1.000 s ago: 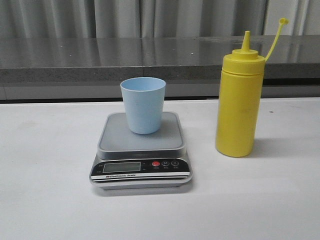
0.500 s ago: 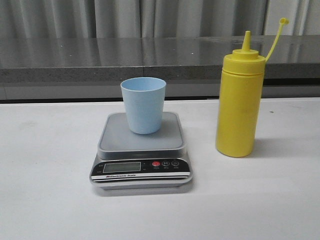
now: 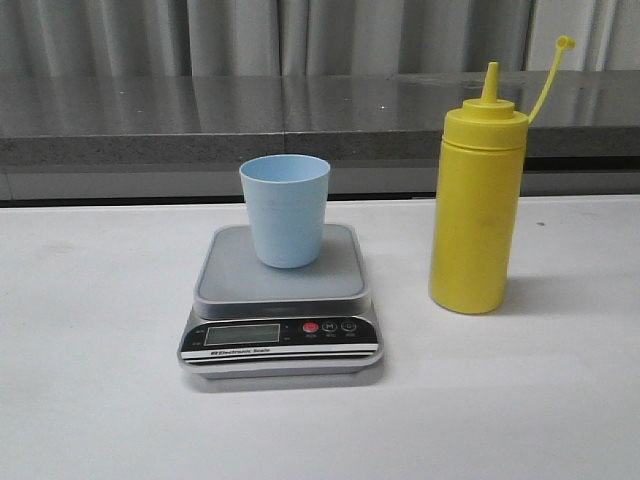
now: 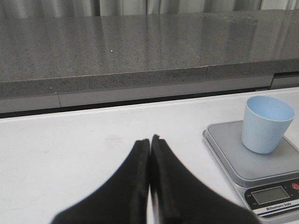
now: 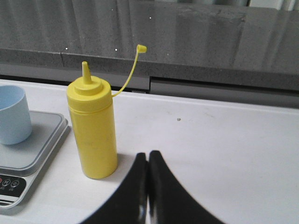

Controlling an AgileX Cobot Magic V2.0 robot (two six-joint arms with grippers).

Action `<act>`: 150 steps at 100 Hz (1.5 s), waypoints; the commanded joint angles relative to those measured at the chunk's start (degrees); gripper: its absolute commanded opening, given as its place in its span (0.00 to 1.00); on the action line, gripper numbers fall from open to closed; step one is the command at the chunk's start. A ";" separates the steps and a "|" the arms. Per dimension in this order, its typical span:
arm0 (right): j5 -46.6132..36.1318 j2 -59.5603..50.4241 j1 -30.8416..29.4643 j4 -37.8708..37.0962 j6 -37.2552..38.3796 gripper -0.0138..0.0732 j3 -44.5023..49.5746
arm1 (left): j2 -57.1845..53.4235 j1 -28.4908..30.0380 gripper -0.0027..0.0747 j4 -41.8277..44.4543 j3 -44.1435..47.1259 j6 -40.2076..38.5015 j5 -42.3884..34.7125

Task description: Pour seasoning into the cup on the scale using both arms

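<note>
Left pincer [image 4: 150, 140] and right pincer [image 5: 148, 155], both pressed closed and holding nothing, poised well above the bench [image 3: 90, 400], short of cup [image 3: 286, 209] and seasoning [image 3: 473, 205].

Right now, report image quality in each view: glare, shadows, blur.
Front view: even light, sharp; the seasoning casts a soft shadow to its right, and the scale screen is too small to read. Left wrist view: the shut left gripper is a dark, soft-edged mass, the cup crisp. Right wrist view: the right gripper equally dark; the counter shows faint streaky reflections.
</note>
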 commanded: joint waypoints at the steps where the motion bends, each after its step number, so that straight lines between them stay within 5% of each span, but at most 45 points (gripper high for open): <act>1: -4.44 -2.35 -0.83 -0.53 -2.03 0.08 -0.30 | 0.37 0.01 0.01 0.01 -1.53 -0.32 -4.33; 44: -5.84 -18.43 -12.01 5.10 -2.99 0.08 10.29 | 0.37 0.01 0.01 0.01 -1.53 -0.32 -4.33; 150: -12.57 -20.66 -12.31 5.33 -2.99 0.08 20.21 | 0.37 0.01 0.01 0.01 -1.53 -0.32 -4.33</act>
